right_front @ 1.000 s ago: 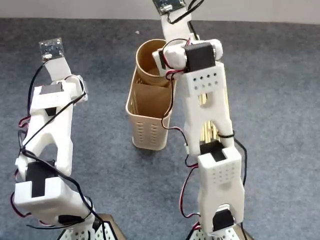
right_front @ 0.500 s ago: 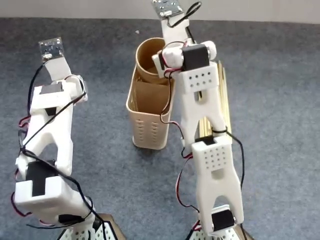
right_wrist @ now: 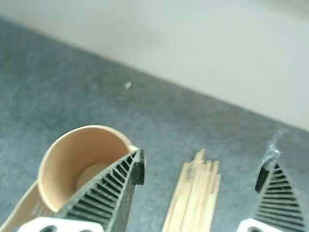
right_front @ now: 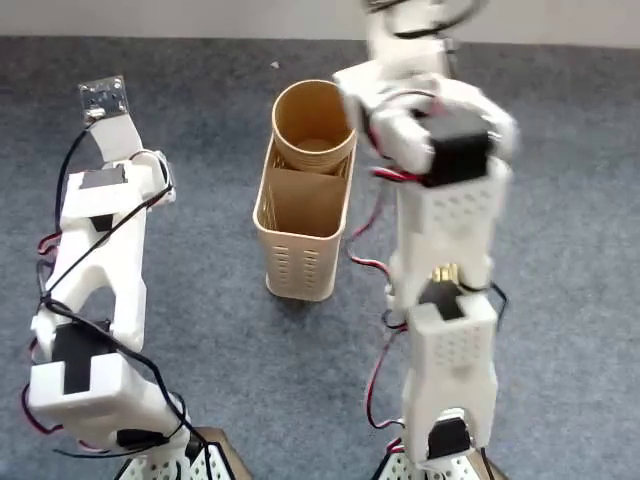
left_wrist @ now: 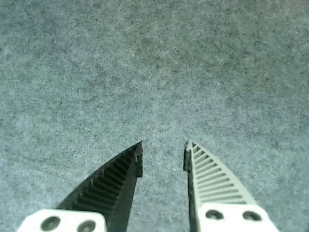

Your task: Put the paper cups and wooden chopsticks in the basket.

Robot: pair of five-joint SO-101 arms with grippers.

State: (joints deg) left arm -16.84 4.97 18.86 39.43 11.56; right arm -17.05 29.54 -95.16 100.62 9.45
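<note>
the right gripper (right_wrist: 202,169) is raised over the table, its jaws wide apart with nothing between them. the wooden chopsticks (right_wrist: 193,193) lie as a loose bundle on the grey carpet (right_front: 200,100) below that gap, just beside the basket (right_front: 295,265) and not yet in it. the paper cups (right_front: 313,125) stand nested and mouth up in the far end of the basket. the left gripper (left_wrist: 164,150) hangs over bare carpet well apart from the basket, its jaws a little apart and holding nothing.

likely faults from this state:

- partial pick. the bundle is loose and fanned at one end, so a pinch may take only some sticks and let the others roll away.
- tilt in the grasp. the sticks are long, and a grip away from their middle would let them swing down and slide out.
- collision. a drooping end could strike the basket rim or the cups. the basket looks tall and narrow, so a side knock may tip it.
- snag. the right arm's wiring (right_front: 365,250) hangs near the basket wall and could catch it.
- carpet drag. a fingertip set too low may dig into the pile and scatter the sticks.
</note>
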